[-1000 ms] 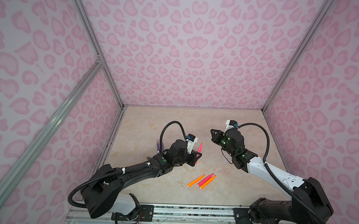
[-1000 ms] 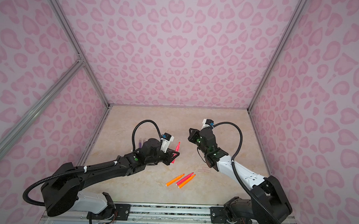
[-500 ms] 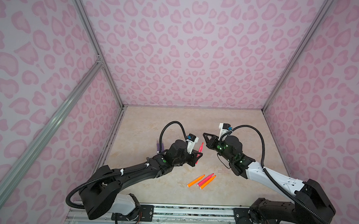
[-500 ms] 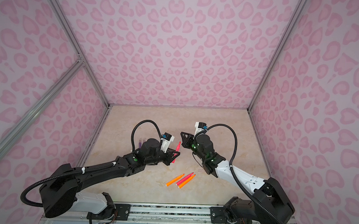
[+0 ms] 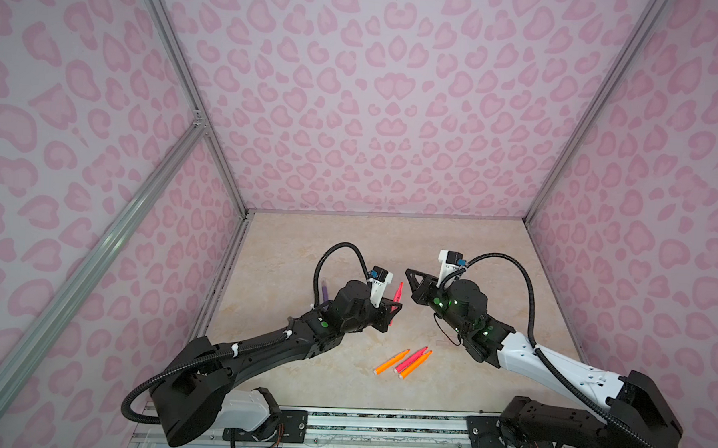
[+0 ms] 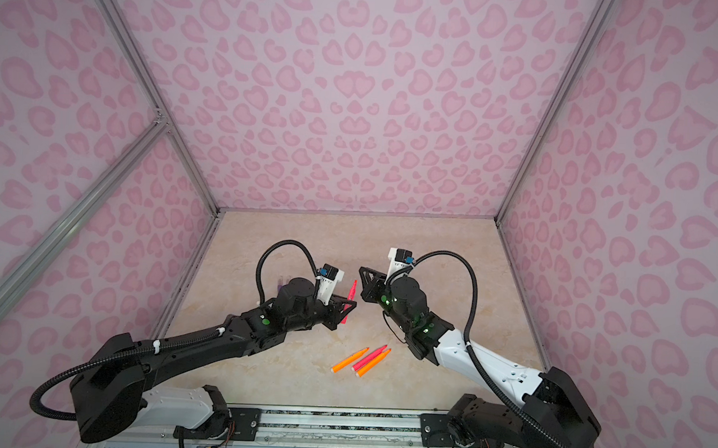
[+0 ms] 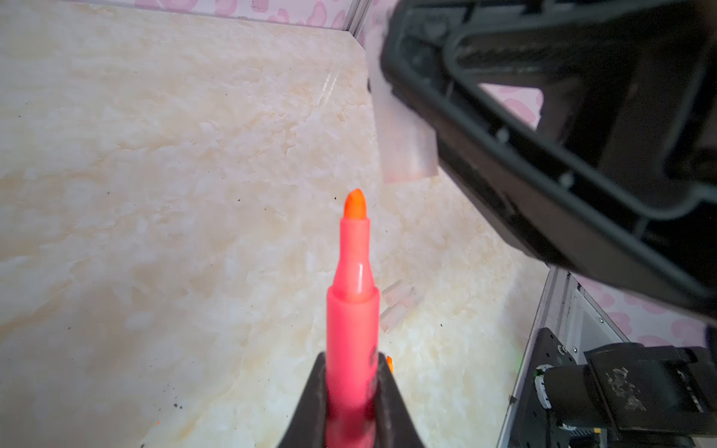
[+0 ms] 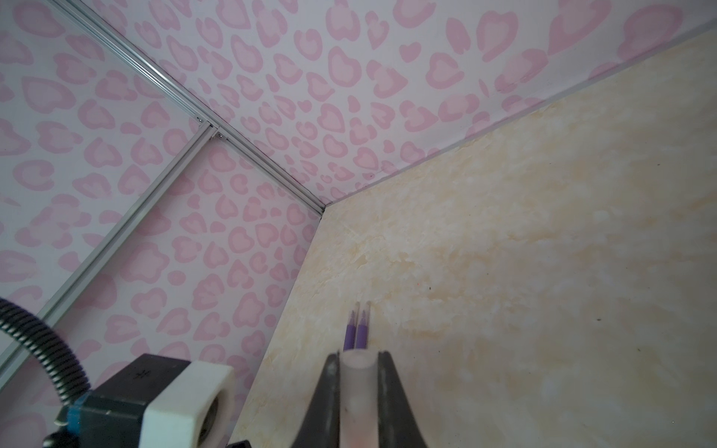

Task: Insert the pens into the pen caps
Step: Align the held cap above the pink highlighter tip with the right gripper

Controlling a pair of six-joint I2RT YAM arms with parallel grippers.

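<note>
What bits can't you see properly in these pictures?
The purple pens: in both top views the left arm hides most of them.
The cap in the right claw: blurred in the left wrist view, too small and clear in both top views.
The loose caps: faint in the left wrist view, some maybe behind the pink pen; uncountable.
The pink pen's back end: cut off by that view's bottom edge, inside the left claw.

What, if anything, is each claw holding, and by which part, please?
The left claw grips a pink-red pen by its barrel, tip free. The right claw clamps a clear pen cap by its sides.
</note>
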